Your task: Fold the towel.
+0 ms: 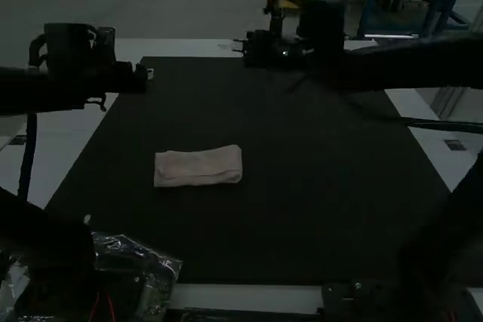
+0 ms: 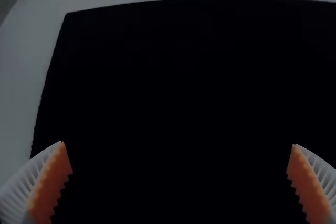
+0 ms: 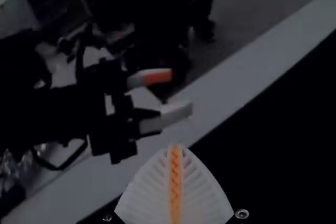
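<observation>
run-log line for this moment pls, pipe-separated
towel: folded strip, on dark mat | left tool: open, away from towel | right tool: shut, away from towel

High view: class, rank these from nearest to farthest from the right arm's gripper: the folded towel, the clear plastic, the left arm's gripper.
1. Left gripper: across the table's far end, at the view's left.
2. Towel: left of centre, about midway down the mat.
3. Clear plastic: near left corner, beside the left arm's base.
</observation>
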You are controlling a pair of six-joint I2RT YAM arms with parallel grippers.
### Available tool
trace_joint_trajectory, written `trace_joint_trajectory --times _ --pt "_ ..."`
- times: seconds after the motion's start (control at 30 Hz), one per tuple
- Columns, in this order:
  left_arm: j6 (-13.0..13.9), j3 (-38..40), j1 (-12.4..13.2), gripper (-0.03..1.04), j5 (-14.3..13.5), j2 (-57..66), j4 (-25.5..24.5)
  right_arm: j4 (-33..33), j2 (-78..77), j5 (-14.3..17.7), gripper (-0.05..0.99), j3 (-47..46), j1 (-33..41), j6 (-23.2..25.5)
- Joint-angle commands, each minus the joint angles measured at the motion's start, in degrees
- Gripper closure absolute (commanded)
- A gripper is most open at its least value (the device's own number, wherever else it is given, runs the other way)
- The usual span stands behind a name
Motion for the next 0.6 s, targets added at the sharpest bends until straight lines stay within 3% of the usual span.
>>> trace_joint_trajectory --times 0.0,0.17,0.27,0.53,0.57 --pt "-0.8 1.5 -1.3 0.04 -0.5 -4.4 0.1 1.1 -9.0 4.1 0.84 -1.7 -3.8 -1.3" --pt "-0.8 0.1 -2.4 0.04 -0.7 -11.2 -0.9 1.5 -21.3 6.2 0.54 -6.4 -10.0 -2.1" --pt "-1.2 -1.4 -2.5 0.04 -0.9 -16.4 -0.7 1.7 -29.3 6.2 0.3 -10.7 -13.8 -1.8" --pt "-2.3 -6.7 -2.5 0.04 -1.2 -30.6 -0.7 1.8 -50.9 4.9 0.16 -21.8 -21.8 1.5" --pt "-2.9 -7.5 -2.4 0.04 -1.2 -32.6 -0.7 1.6 -53.3 4.7 0.08 -23.0 -22.6 1.6"
